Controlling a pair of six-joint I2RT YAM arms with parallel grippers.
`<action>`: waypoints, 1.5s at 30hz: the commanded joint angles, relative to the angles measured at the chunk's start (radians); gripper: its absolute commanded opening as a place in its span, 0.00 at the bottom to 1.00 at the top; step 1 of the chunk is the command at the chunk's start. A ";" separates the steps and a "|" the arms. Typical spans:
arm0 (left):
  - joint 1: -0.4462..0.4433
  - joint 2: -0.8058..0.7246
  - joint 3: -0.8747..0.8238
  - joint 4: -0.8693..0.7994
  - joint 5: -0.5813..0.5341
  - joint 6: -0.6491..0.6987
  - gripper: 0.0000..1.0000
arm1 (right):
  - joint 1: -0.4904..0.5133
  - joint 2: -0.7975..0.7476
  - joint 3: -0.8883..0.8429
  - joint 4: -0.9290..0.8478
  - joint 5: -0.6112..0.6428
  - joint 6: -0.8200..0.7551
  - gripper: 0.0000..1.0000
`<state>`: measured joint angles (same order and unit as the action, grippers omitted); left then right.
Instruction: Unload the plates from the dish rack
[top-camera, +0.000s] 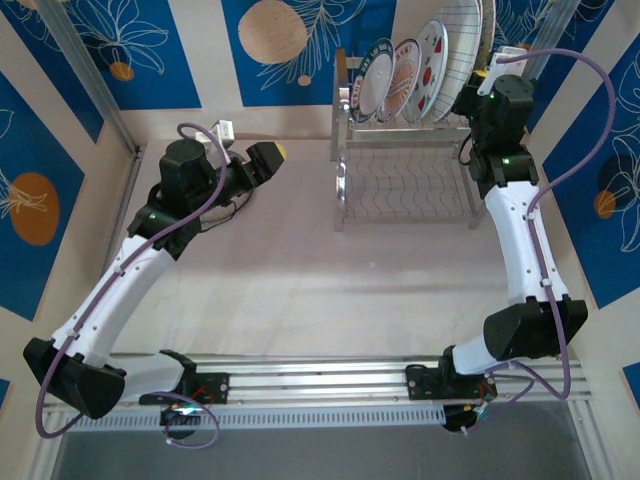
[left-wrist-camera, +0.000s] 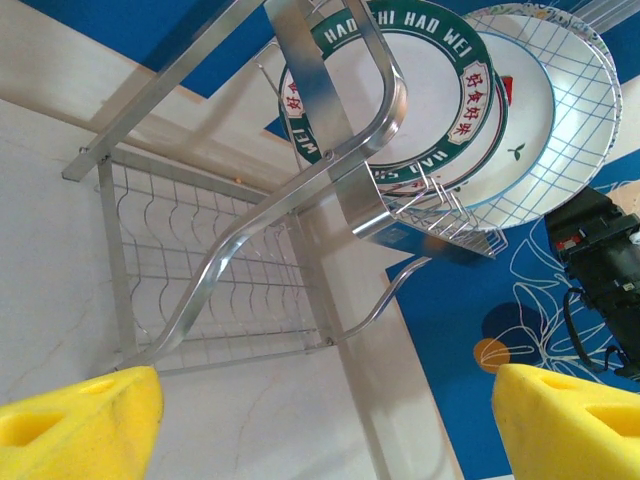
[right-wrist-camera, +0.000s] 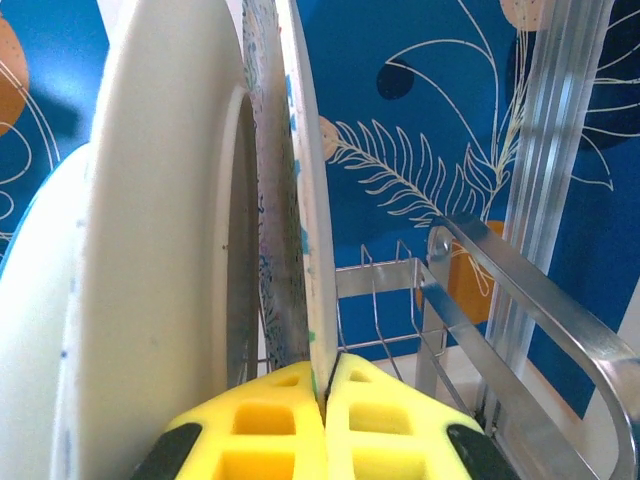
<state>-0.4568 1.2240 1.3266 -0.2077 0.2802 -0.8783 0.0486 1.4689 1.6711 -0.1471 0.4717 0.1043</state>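
Note:
The dish rack (top-camera: 342, 190) stands at the back right, with several plates (top-camera: 405, 78) upright in its upper shelf. My right gripper (top-camera: 483, 85) is at the rack's right end. In the right wrist view its yellow pads (right-wrist-camera: 390, 410) are shut on the thin rim of the end plate (right-wrist-camera: 305, 200), which is white with teal flecks. More plates (right-wrist-camera: 160, 250) stand close behind that one. My left gripper (top-camera: 275, 152) hangs open left of the rack with nothing between its fingers (left-wrist-camera: 90, 420). Its view shows the green-rimmed lettered plate (left-wrist-camera: 400, 90) and the grid-lined plate (left-wrist-camera: 570, 120).
Blue patterned wall panels (top-camera: 300, 40) close off the back and sides. The rack's lower wavy shelf (top-camera: 405, 185) holds nothing. Bare table (top-camera: 300, 290) lies between the arms. A metal rail (top-camera: 320, 380) runs along the near edge.

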 joint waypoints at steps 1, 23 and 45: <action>-0.013 -0.015 0.013 0.036 0.005 -0.014 0.85 | 0.027 -0.002 0.072 -0.027 0.009 -0.017 0.00; -0.022 -0.001 0.026 0.059 0.011 -0.027 0.85 | 0.014 0.086 0.451 -0.343 0.084 -0.025 0.00; -0.067 0.061 0.089 0.128 0.054 -0.050 0.85 | -0.009 0.052 0.620 -0.516 0.159 -0.022 0.00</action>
<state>-0.5026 1.2736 1.3735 -0.1322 0.3050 -0.9127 0.0452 1.5654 2.2295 -0.7063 0.6037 0.0734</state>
